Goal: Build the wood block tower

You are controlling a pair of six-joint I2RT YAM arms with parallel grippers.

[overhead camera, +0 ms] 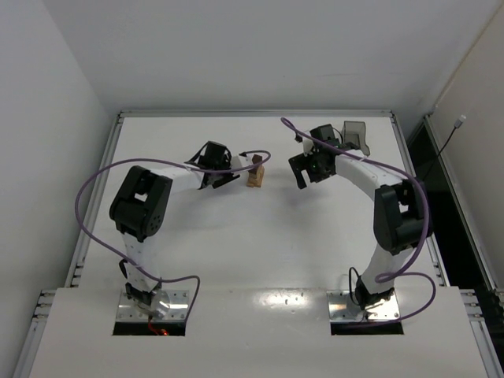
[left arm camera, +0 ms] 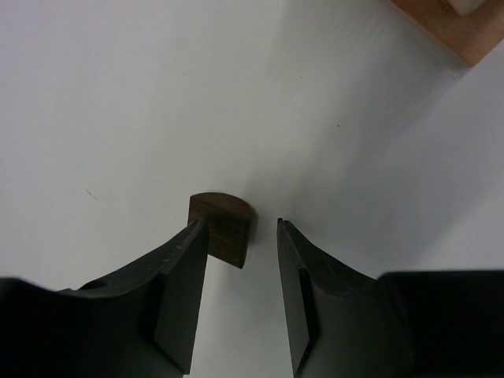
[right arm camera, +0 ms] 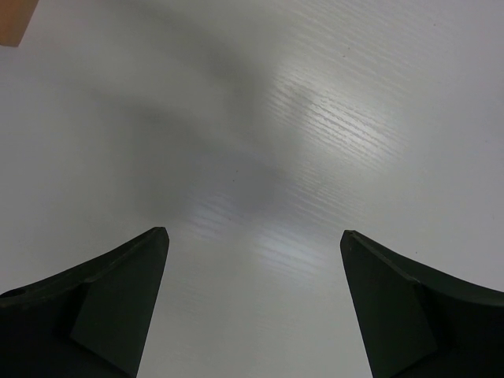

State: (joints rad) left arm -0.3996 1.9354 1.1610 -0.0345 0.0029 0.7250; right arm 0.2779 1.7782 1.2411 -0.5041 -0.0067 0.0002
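Observation:
The tower (overhead camera: 256, 172) stands mid-table, light tan pieces below and a dark brown one on top. My left gripper (overhead camera: 224, 179) is just left of it, low over the table. In the left wrist view the left gripper (left arm camera: 240, 224) is part open, short of a dark brown block with a rounded top (left arm camera: 223, 228). The block is partly behind the left fingertip (left arm camera: 193, 236), with a gap to the right one. A tan wood piece (left arm camera: 453, 27) shows at the top right corner. My right gripper (overhead camera: 301, 173) (right arm camera: 253, 232) is open and empty to the right of the tower. A tan corner (right arm camera: 14, 20) shows at its view's edge.
A translucent grey plastic tray (overhead camera: 358, 135) stands at the back right, behind the right arm. The white table (overhead camera: 260, 252) has raised rails along its left, right and far edges. Purple cables loop from both arms.

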